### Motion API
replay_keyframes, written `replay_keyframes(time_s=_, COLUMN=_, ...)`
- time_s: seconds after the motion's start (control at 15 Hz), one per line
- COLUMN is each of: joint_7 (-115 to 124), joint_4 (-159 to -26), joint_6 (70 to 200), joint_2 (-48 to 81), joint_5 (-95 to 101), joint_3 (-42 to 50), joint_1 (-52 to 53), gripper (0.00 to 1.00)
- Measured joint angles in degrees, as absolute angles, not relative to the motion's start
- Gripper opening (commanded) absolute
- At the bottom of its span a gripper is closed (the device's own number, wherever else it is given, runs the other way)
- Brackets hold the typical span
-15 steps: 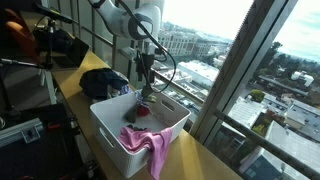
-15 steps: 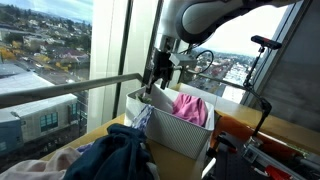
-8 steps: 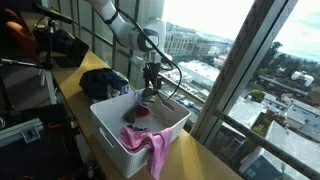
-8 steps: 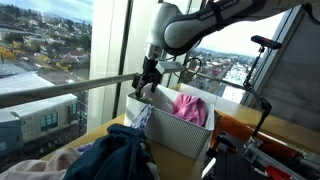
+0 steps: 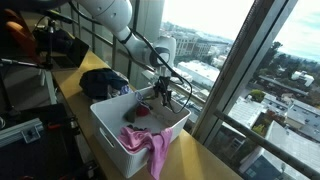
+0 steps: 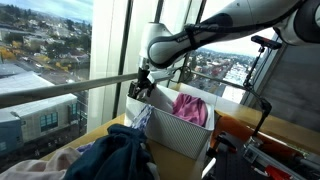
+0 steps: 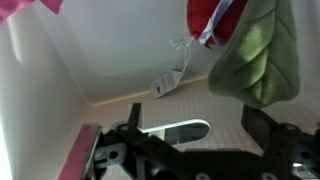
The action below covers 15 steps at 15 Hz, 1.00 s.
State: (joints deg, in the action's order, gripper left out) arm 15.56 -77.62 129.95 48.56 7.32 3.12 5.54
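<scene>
My gripper hangs low at the window-side wall of a white laundry basket. In the wrist view the jaws are wide open and empty, facing the basket wall and its handle slot. A green cloth, a red cloth and a white tag lie inside the basket just beyond the fingers. The red cloth also shows in an exterior view. A pink cloth is draped over the basket's rim.
A pile of dark blue clothes lies on the wooden counter beside the basket. Tall window glass and a rail stand right behind the basket. Camera gear and stands crowd the room side.
The gripper has moved from over the middle of the basket toward its window-side wall and come lower. The cloths have not moved.
</scene>
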Motion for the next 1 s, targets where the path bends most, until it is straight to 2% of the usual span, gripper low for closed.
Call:
replay_keyframes(time_s=0.33, joint_7=12.8, joint_4=-73.2, joint_6=122.5, joint_2=50.4, joint_5=5.3, joint_3=2.6, joint_1=5.1, gripper=1.00)
replay_keyframes(time_s=0.8, joint_7=10.6, joint_4=-75.1, joint_6=117.0, joint_2=48.5, joint_5=3.4, joint_3=0.9, joint_1=5.2, gripper=1.00)
replay_keyframes(time_s=0.87, joint_7=10.6, joint_4=-76.4, joint_6=117.3, joint_2=47.8, joint_5=3.2, joint_3=0.8, joint_1=5.2, gripper=0.75)
replay_keyframes(time_s=1.0, joint_7=10.6, joint_4=-79.5, joint_6=119.3, joint_2=46.4, joint_5=2.7, joint_3=0.8, joint_1=5.1, gripper=0.68)
